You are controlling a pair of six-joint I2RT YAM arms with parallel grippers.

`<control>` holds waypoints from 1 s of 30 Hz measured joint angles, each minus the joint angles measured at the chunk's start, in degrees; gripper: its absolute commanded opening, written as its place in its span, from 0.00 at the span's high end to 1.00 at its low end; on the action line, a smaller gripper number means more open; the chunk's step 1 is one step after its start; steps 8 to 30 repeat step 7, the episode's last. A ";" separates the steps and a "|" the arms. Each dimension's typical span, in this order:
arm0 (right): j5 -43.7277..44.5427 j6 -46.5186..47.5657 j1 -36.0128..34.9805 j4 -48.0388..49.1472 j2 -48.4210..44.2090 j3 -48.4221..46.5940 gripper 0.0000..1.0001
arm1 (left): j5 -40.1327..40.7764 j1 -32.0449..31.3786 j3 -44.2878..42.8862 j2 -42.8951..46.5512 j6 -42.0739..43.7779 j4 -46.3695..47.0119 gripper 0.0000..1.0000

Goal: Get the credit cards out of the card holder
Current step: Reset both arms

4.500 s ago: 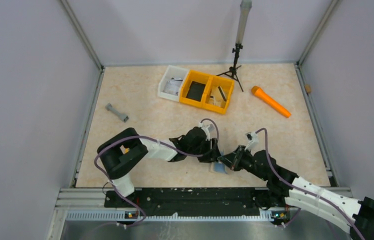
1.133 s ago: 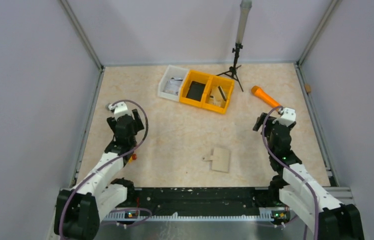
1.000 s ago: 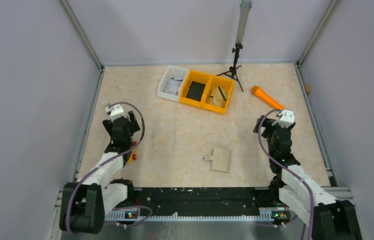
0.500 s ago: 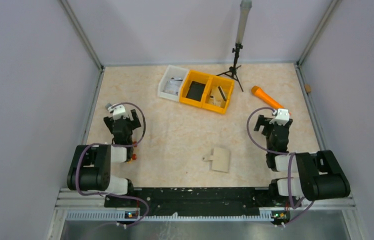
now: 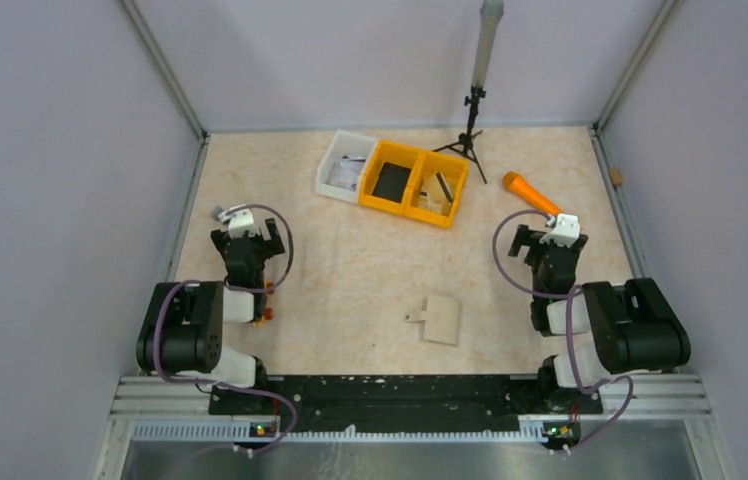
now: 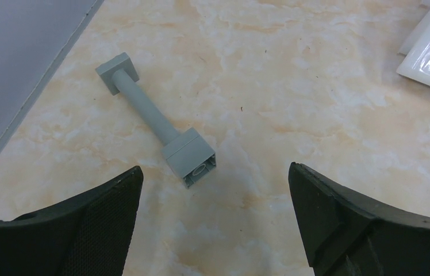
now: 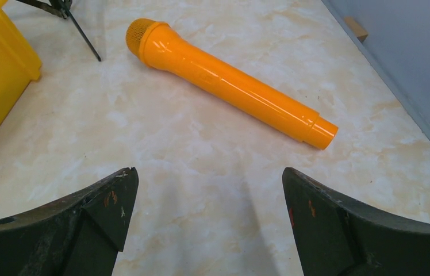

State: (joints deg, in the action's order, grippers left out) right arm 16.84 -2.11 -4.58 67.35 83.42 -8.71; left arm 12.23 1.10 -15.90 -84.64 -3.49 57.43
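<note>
The card holder lies flat on the table near the front middle, tan face up, with a small pale tab at its left edge. No gripper touches it. The credit cards cannot be made out in any view. My left gripper is folded back at the left, far from the holder, and it is open with only bare table between its fingers. My right gripper is folded back at the right and is also open and empty.
A grey dumbbell-shaped part lies just ahead of the left gripper. An orange microphone lies ahead of the right one. A white bin, a yellow bin and a small tripod stand at the back.
Both arms have drawn back from the card holder in the middle and folded up over their bases. The holder stays where it was left. Both grippers have opened wide.
</note>
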 measured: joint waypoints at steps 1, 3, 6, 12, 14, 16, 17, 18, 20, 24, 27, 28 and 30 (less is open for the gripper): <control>0.00 0.00 -0.02 0.17 0.00 0.00 0.01 | -0.02 0.00 0.00 0.00 0.04 0.00 0.01; 0.00 0.00 0.00 0.33 0.00 0.00 0.01 | -0.13 0.00 -0.02 0.00 0.15 0.00 0.01; 0.00 0.00 -0.02 0.37 0.00 0.00 0.01 | -0.44 0.00 -0.20 0.00 0.24 -0.02 0.01; 0.00 0.00 -0.02 0.37 0.00 0.00 0.01 | -0.46 0.00 -0.28 0.00 0.24 -0.02 0.01; 0.00 0.00 -0.02 0.37 0.00 0.00 0.01 | -0.46 0.00 -0.28 0.00 0.24 -0.02 0.01; 0.00 0.00 -0.02 0.37 0.00 0.00 0.01 | -0.46 0.00 -0.28 0.00 0.24 -0.02 0.01; 0.00 0.00 -0.02 0.37 0.00 0.00 0.01 | -0.46 0.00 -0.28 0.00 0.24 -0.02 0.01; 0.00 0.00 -0.02 0.37 0.00 0.00 0.01 | -0.46 0.00 -0.28 0.00 0.24 -0.02 0.01; 0.00 0.00 -0.02 0.37 0.00 0.00 0.01 | -0.46 0.00 -0.28 0.00 0.24 -0.02 0.01; 0.00 0.00 -0.02 0.37 0.00 0.00 0.01 | -0.46 0.00 -0.28 0.00 0.24 -0.02 0.01; 0.00 0.00 -0.02 0.37 0.00 0.00 0.01 | -0.46 0.00 -0.28 0.00 0.24 -0.02 0.01; 0.00 0.00 -0.02 0.37 0.00 0.00 0.01 | -0.46 0.00 -0.28 0.00 0.24 -0.02 0.01; 0.00 0.00 -0.02 0.37 0.00 0.00 0.01 | -0.46 0.00 -0.28 0.00 0.24 -0.02 0.01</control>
